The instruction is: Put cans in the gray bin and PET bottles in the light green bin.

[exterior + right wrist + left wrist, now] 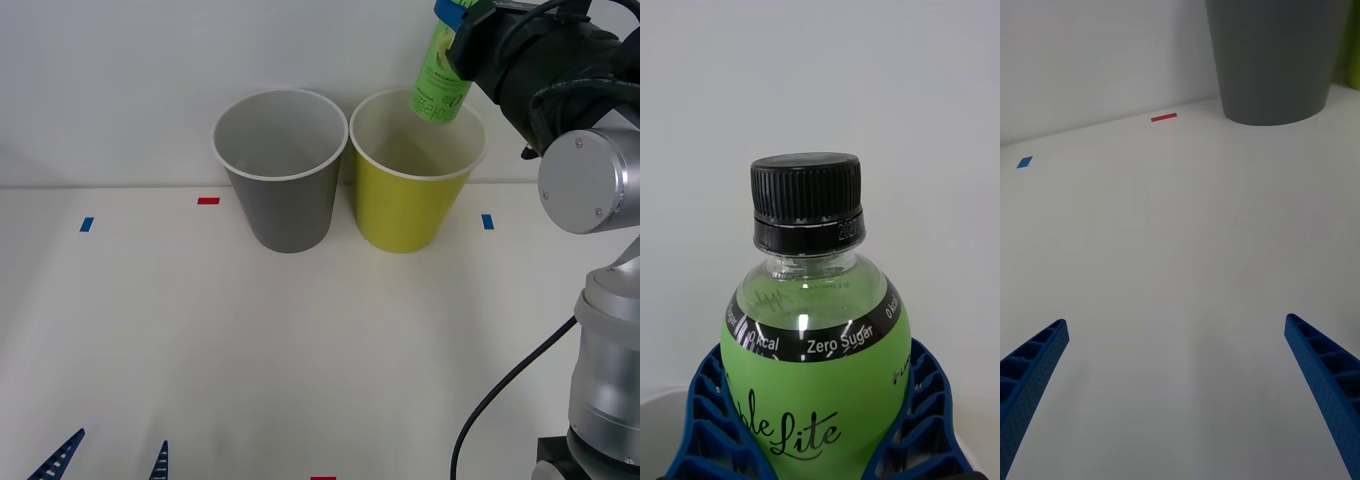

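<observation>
Already the PET bottle (440, 82) hangs in the air above the light green bin (405, 210), over the far right part of its white rim, tilted with its base lowest; the right gripper (462, 22) is clamped on it, and the right wrist view shows the blue ribbed fingers (704, 420) pressed against both sides of the label.

The step in hand looks like the drop into the correct bin; carrying seems finished, and release is what remains. The next move probably calls for the base to sit a little more toward the middle of the bin's mouth, since it hangs close to the rim, and then for the fingers to part so the bottle falls inside; a release too near the rim might let it glance off.

The bottle is small, clear-green plastic with a black ribbed screw cap (806, 201); its bright green label carries a black band with pale lettering.

The gray bin (285, 205) stands just beside the green one, on its left; the left gripper (105, 458) waits low at the near left of the table (300, 350), its fingers spread wide.
</observation>
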Robot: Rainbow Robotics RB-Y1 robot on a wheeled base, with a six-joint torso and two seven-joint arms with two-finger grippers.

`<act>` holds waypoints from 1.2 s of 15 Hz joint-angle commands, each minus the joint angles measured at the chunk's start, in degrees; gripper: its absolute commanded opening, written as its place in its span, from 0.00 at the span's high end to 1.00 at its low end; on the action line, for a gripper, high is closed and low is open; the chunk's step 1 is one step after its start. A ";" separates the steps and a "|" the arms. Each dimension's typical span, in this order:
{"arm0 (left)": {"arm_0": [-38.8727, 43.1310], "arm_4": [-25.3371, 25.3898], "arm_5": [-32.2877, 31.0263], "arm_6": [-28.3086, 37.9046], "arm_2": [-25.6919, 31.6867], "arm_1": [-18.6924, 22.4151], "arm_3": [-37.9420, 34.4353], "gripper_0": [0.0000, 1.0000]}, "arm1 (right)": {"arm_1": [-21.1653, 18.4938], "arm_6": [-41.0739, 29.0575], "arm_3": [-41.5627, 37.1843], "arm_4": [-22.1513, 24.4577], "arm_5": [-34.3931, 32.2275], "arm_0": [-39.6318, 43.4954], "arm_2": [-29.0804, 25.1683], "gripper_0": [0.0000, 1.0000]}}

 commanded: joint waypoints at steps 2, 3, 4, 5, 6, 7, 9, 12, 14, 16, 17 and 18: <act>0.00 0.00 0.00 0.00 0.00 0.00 0.00 0.00 | 0.11 1.75 5.71 0.70 -4.95 -0.82 -0.65 1.00; 0.00 0.00 0.00 0.00 0.00 0.00 0.00 0.00 | 0.11 2.10 6.41 0.79 -5.30 -1.09 -0.82 1.00; 0.00 0.00 0.00 0.00 0.00 0.00 0.00 0.00 | 0.11 2.36 7.38 0.79 -6.09 -1.26 -0.91 1.00; 0.00 0.00 0.00 0.00 0.00 0.00 0.00 0.00 | 0.11 2.71 9.05 0.79 -7.76 -1.44 -0.82 1.00; 0.00 0.00 0.00 0.00 0.00 0.00 0.00 0.00 | 0.20 2.89 10.28 0.79 -8.56 -1.79 -0.82 1.00; 0.00 0.00 0.00 0.00 0.00 0.00 0.00 0.00 | 0.29 2.98 10.72 0.79 -8.82 -1.97 -0.82 1.00; 0.00 0.00 0.00 0.00 0.00 0.00 0.00 0.00 | 0.38 3.15 11.24 0.79 -8.82 -2.23 -0.30 1.00; 0.00 0.00 0.00 0.00 0.00 0.00 0.00 0.00 | 0.73 3.33 12.56 0.43 -8.82 -3.11 -0.03 1.00; 0.00 0.00 0.00 0.00 0.00 0.00 0.00 0.00 | 1.35 3.59 13.09 0.70 -8.91 -3.46 -0.38 1.00; 0.00 0.00 0.00 0.00 0.00 0.00 0.00 0.00 | 1.35 4.29 13.00 0.70 -9.43 -3.46 -0.38 0.85; 0.00 0.00 0.00 0.00 0.00 0.00 0.00 0.00 | 1.52 4.47 13.09 0.70 -9.52 -3.46 -0.38 0.46; 0.00 0.00 0.00 0.00 0.00 0.00 0.00 0.00 | 1.35 4.73 13.00 0.70 -9.52 -3.46 -0.21 0.18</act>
